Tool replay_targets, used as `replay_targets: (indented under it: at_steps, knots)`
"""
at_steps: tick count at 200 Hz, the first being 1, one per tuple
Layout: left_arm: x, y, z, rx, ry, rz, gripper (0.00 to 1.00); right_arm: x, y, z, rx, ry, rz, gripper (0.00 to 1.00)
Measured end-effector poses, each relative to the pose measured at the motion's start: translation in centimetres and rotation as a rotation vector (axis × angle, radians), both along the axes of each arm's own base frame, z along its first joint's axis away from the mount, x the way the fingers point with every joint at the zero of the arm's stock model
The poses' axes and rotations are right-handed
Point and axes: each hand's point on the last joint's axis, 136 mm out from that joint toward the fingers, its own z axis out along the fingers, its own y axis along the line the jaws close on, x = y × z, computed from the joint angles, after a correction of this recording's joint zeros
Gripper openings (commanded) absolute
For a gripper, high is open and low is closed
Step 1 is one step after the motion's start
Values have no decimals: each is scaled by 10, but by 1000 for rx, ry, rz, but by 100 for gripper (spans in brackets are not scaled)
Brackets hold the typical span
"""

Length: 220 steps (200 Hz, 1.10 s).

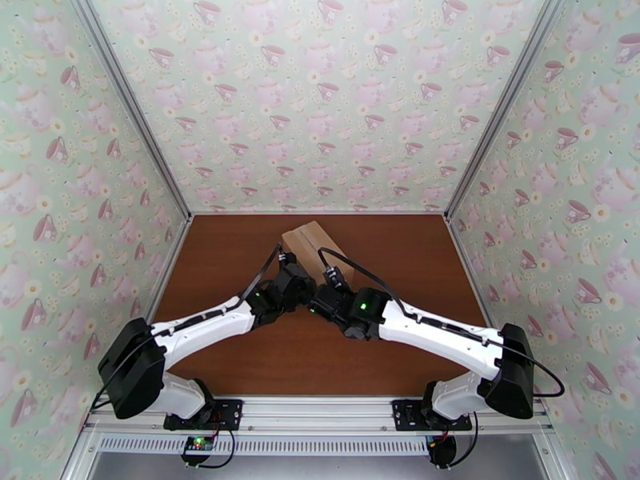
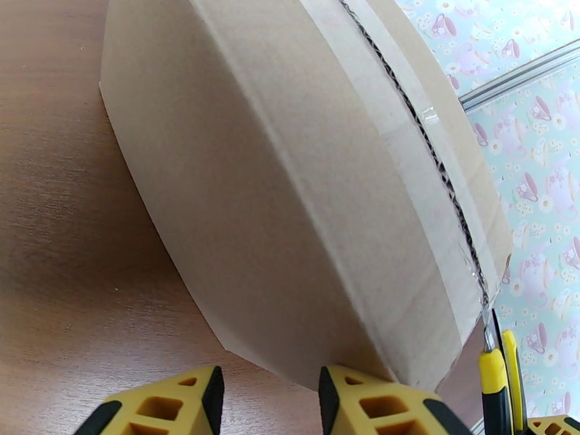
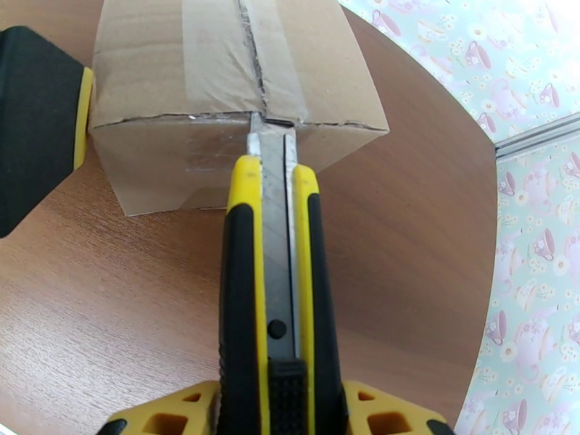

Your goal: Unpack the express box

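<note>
Pinched in the right gripper (image 3: 279,418), a yellow-and-black utility knife (image 3: 268,284) points toward 12 o'clock. The tip of its blade (image 3: 270,175) is set at the near top edge of the express box (image 3: 145,59), right where the clear tape seam (image 3: 250,45) runs between the flaps (the line a cut would have to follow). At the box's 9 o'clock side the left gripper (image 2: 268,404), its fingers (image 2: 159,404) spread with nothing between them, lays one yellow pad (image 3: 85,117) against the cardboard. This looks like a brace, so the carton does not slide away from the blade. The box sits with flaps up on the brown table (image 3: 109,306), just past centre toward 12 o'clock in the overhead view and short of the teacup-patterned back wall (image 1: 320,98). Whether the seam is already slit cannot be told.
</note>
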Motion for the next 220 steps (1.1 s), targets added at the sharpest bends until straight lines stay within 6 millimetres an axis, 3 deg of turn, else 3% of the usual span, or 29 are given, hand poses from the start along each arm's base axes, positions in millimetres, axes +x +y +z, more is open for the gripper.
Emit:
replay_targets:
  at_steps: [76, 220]
  knots:
    - [1, 0, -1, 4, 0, 8, 42, 0, 3, 0, 29, 3, -11, 0]
    - [-2, 27, 1, 67, -3, 18, 43, -5, 5, -8, 116, -28, 65, 0]
